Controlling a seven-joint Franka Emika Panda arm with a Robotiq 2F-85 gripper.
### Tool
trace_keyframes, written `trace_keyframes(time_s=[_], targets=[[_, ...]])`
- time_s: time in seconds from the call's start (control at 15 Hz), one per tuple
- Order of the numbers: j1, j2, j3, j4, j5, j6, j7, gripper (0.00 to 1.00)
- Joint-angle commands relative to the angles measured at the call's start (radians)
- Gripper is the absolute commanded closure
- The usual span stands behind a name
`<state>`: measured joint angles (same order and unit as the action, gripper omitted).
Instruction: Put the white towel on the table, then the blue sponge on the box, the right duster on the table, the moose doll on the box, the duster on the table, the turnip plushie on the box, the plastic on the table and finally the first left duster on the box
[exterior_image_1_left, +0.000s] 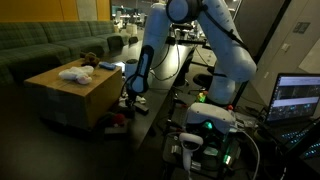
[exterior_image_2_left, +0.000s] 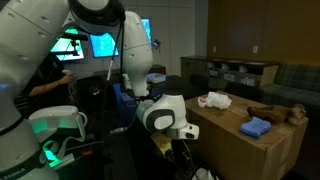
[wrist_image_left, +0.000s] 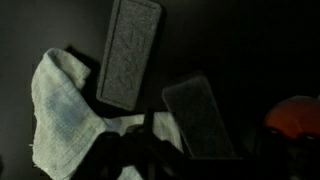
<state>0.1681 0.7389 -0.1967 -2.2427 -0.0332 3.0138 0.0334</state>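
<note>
blue sponge (exterior_image_2_left: 256, 127), moose doll (exterior_image_2_left: 273, 112) atop box (exterior_image_2_left: 230, 148)

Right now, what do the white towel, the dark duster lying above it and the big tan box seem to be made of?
White towel: woven cloth, matte; the wrist view shows a weave grain and soft folds.
Duster: a dark slab with a speckled face, felt-like or foam-like; the dim light leaves it open.
Box: tan cardboard by its look, with dull flat faces and crisp edges.
</note>
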Motion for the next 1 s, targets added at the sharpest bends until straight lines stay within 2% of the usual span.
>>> trace_keyframes(time_s=[0.0, 0.4, 0.93], targets=[[0.052, 0.015, -0.046, 0.015, -0.015, 0.034, 0.055, 0.0], [0.034, -0.059, 0.038, -0.034, -0.006, 0.081, 0.032, 0.0], [0.033, -0.072, 0.179, -0.041, 0.005, 0.09, 0.026, 0.0]])
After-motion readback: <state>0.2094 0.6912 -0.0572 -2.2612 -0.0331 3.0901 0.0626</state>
